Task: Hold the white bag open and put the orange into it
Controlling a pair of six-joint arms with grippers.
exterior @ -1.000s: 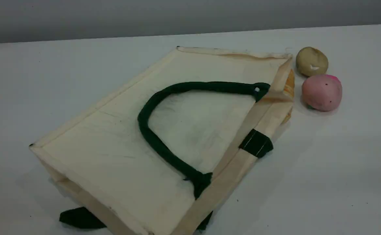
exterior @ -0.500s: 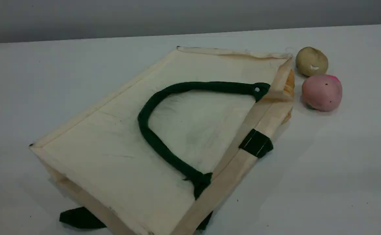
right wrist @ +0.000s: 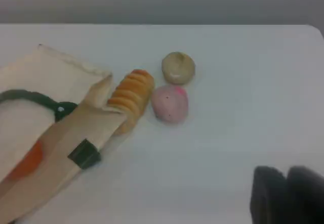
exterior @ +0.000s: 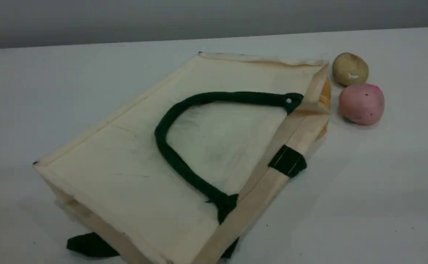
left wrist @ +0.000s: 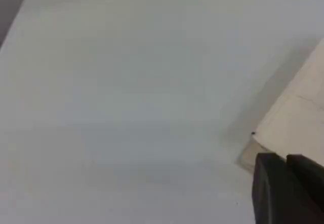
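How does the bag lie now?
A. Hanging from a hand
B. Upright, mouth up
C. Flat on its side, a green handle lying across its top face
C: the bag lies flat, with the handle looped over its upper face; no hand touches it.

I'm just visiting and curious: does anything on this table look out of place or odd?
Yes. The white bag lies flat on its side instead of standing, one green handle sprawled across it. In the right wrist view the orange shows in the bag's open mouth, already inside. A bread loaf rests against the bag's mouth.
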